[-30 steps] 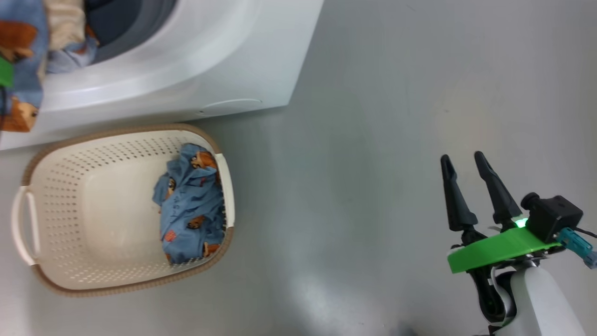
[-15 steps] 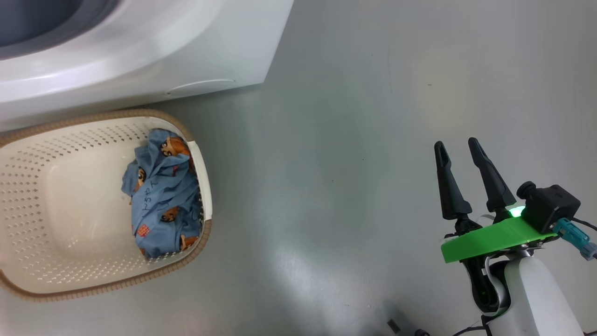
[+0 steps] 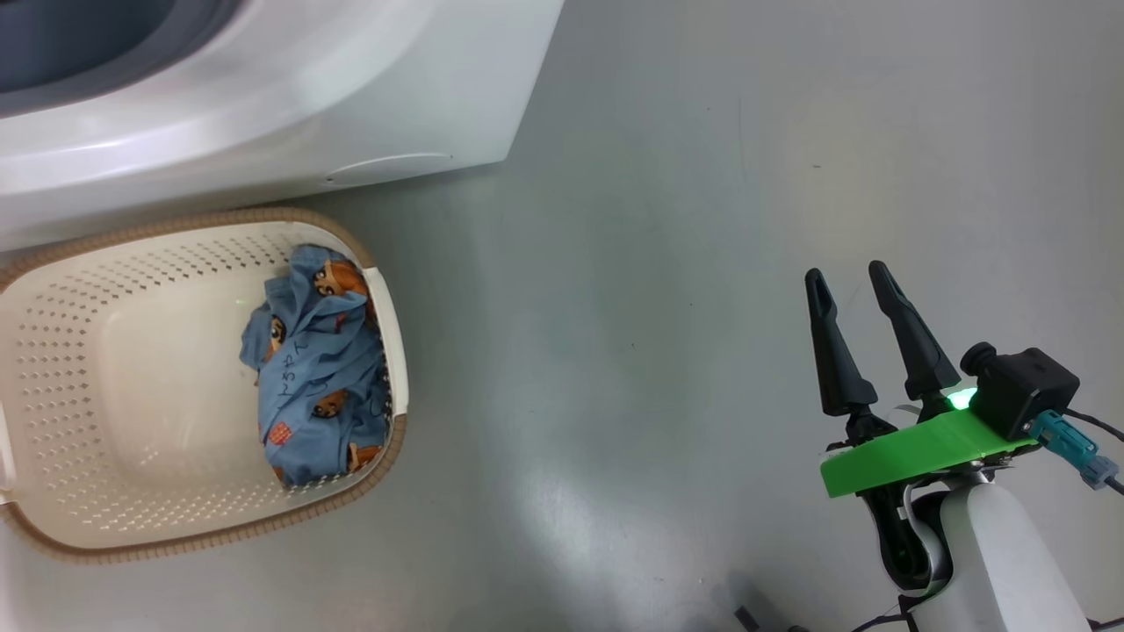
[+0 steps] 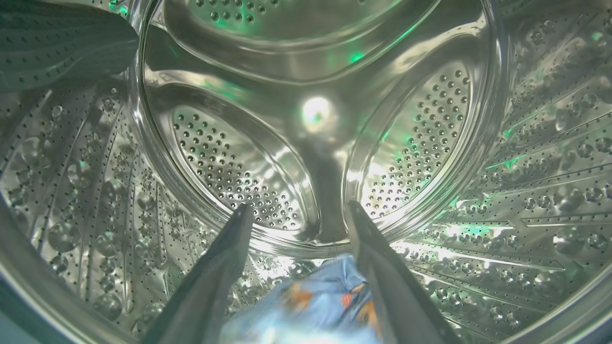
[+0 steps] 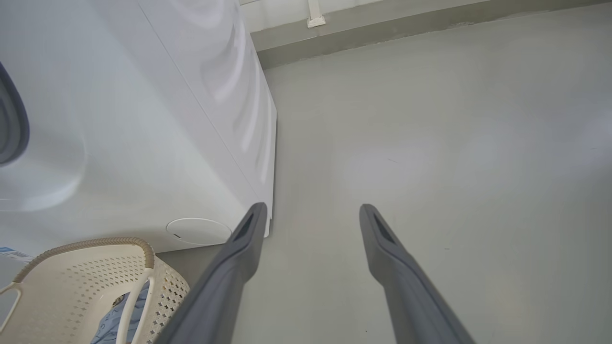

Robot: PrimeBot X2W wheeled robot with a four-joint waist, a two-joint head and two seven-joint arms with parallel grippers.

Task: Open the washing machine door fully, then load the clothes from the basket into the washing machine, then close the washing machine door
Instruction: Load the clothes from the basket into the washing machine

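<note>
Looking from the head, you're seeing one bear-print garment (image 3: pixel 316 377) bunched in the basket (image 3: pixel 105 369) end nearer the right gripper (image 3: pixel 845 272), which is hanging wide open, empty. Left wrist is showing the left gripper (image 4: pixel 299 208) inside the washing machine (image 4: pixel 430 143), fingers spread, a blurred second garment (image 4: pixel 311 306) lying apparently loose between them. Right wrist: basket corner, floor (image 5: pixel 454 119). Cloth is looking light, limp: be pinching a raised fold.

Smooth grey floor (image 3: pixel 667 219) spreads before me, a pale glare (image 3: pixel 571 535) at six o'clock; from my right wrist, darker skirting (image 5: pixel 406 26) runs at twelve.
</note>
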